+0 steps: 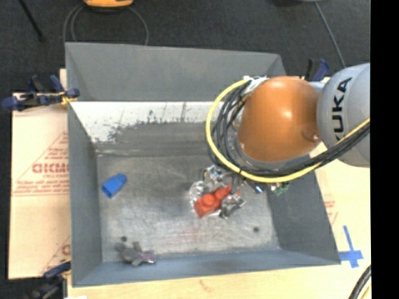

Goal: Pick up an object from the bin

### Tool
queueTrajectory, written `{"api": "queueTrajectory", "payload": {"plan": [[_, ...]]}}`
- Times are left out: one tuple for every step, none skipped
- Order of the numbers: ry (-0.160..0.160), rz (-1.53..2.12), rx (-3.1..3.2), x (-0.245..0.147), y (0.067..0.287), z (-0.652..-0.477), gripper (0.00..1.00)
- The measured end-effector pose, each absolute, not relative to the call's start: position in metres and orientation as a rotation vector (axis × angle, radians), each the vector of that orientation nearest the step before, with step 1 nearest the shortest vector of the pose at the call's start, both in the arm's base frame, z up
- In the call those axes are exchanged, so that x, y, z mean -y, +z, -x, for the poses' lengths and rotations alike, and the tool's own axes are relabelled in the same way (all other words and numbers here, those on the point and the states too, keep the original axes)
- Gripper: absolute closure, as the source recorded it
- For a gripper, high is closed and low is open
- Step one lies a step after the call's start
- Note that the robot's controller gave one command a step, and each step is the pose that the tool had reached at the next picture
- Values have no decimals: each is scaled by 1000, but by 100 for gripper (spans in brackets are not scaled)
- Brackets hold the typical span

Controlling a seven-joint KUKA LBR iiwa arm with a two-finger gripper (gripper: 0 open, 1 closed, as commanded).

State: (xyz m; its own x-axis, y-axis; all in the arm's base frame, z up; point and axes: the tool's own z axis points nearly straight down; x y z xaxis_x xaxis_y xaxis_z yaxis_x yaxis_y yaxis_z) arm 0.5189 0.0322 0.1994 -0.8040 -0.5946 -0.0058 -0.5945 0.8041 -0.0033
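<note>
Orange-capped arm [277, 126] looms closest to us, hanging over the right half of the bin [84, 185]. Sweeping left to right across the floor: a blue block [114, 185] out at the left, a grey bit [136, 254] down by the near wall. Right of centre, the gripper [216, 200] is pinching a red piece [206, 205].

One of the words to read here is a brand: "KUKA", black capitals on the pale grey rounded arm housing [343, 114], up and to the right of the claw [215, 199]. The letters run turned on their side, right beside the glossy orange dome cover [277, 120] above the claw.
</note>
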Motion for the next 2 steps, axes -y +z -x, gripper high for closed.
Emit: {"api": "queueTrajectory", "payload": {"plan": [[-1,1417,-2795,-69,291,-524,100],[-1,1685,-2645,-72,321,-496,100]]}}
